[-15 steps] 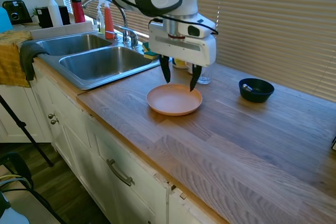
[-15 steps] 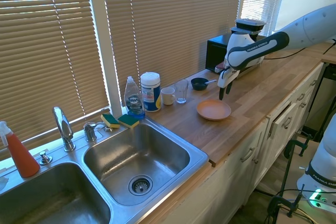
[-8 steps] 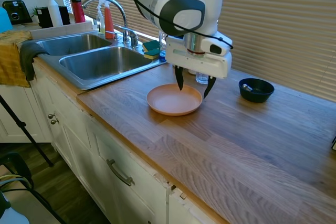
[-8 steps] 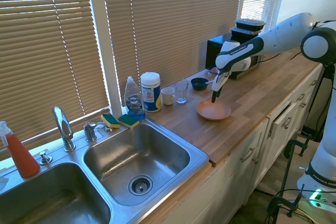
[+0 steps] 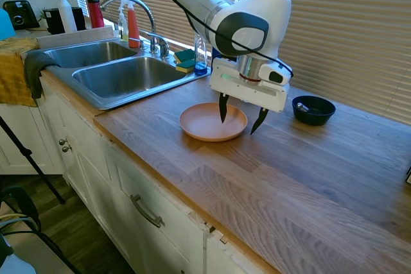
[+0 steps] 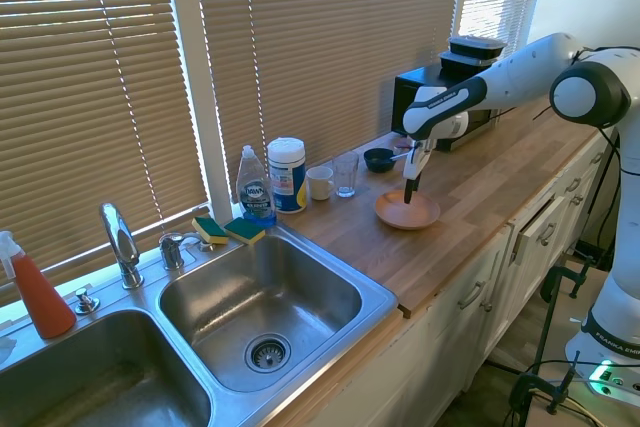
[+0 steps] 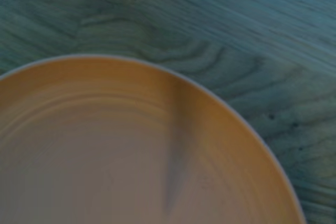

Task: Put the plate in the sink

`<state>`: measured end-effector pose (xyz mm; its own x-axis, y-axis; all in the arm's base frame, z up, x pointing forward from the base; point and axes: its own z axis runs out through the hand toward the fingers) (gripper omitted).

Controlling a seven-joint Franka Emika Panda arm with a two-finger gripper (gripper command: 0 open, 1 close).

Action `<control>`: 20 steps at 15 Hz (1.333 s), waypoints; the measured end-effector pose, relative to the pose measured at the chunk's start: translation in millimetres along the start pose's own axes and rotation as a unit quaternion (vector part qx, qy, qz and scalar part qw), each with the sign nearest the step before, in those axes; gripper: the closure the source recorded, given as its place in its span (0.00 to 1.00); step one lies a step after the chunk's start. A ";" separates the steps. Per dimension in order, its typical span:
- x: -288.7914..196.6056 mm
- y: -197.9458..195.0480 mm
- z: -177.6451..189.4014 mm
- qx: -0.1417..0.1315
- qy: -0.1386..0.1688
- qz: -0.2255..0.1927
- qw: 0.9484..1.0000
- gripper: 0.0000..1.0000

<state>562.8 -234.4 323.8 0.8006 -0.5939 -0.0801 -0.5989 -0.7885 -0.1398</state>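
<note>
Peach-orange plate (image 5: pixel 212 122), flat on wooden table (image 5: pixel 308 178), well apart from steel double sink (image 5: pixel 115 72). Gripper (image 5: pixel 241 116) low over plate's far rim, fingers (image 5: pixel 223 108) spread, one over plate, one outside. Dark blue bowl (image 5: pixel 313 110) beyond.

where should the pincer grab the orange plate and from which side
Probably the raised rim of the plate on the side toward the dark blue bowl, coming down from above. The plate lies flat on the wooden countertop, too wide to span, and the open pincer already straddles that edge: one finger inside, one outside.
</note>
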 end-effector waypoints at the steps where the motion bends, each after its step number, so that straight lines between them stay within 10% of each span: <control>1: 0.9 0.3 1.4 -0.001 -0.005 -0.001 1.000 1.00; 20: 19.6 8.8 10.1 0.015 -0.053 -0.011 0.998 1.00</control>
<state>573.5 -251.3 311.0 0.8123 -0.5546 -0.1803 -0.5812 -0.7953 -0.1722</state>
